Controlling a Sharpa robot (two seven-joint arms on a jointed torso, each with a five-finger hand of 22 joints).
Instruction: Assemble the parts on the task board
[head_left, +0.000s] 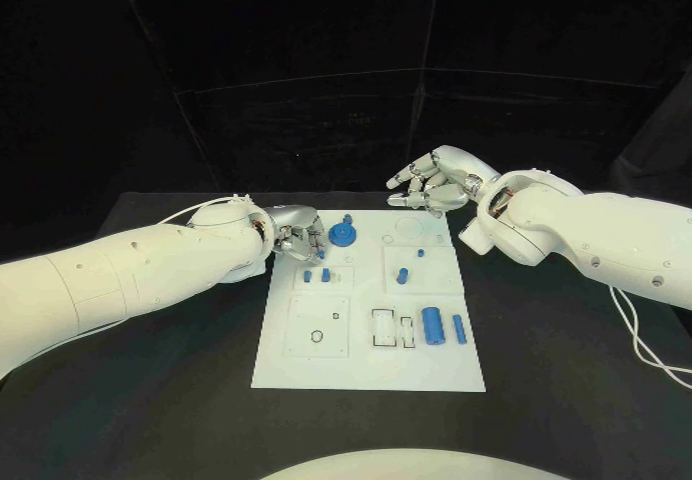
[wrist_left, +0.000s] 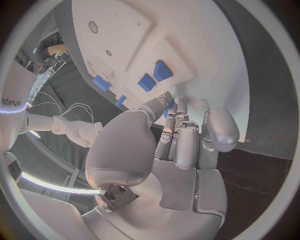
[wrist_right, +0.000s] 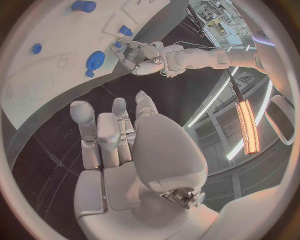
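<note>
From the head view, we see the task board (head_left: 369, 345) lying in the middle of the black table (head_left: 130, 400), its long side running from the near edge toward the far edge. The left hand (head_left: 299, 240) sits at the board's far left corner, fingers curled down onto the board's edge; we cannot tell whether anything is pinched in them. Just beside it stands a round blue gear-like part (head_left: 343, 234). Two small blue parts (head_left: 317, 275) stand nearer the board's left edge, a small blue peg (head_left: 404, 274) near the board's middle, and two blue cylinders (head_left: 443, 327) lie toward its near right side. The right hand (head_left: 433, 187) hovers above the table just past the board's far right corner, fingers spread and bent, holding nothing.

On to the left wrist view: we look past the left hand (wrist_left: 181, 145), fingers folded close together with the tips against the task board (wrist_left: 206, 60). Small blue parts (wrist_left: 153, 77) sit on the board just beyond the fingertips; a grasp is not visible either way.

Now the right wrist view: the right hand (wrist_right: 119, 145) has its fingers extended and apart, empty, over the dark table. Beyond it we see the task board (wrist_right: 56, 75) with the round blue gear-like part (wrist_right: 95, 60), and the left hand (wrist_right: 134, 55) pressed at the board's edge.
</note>
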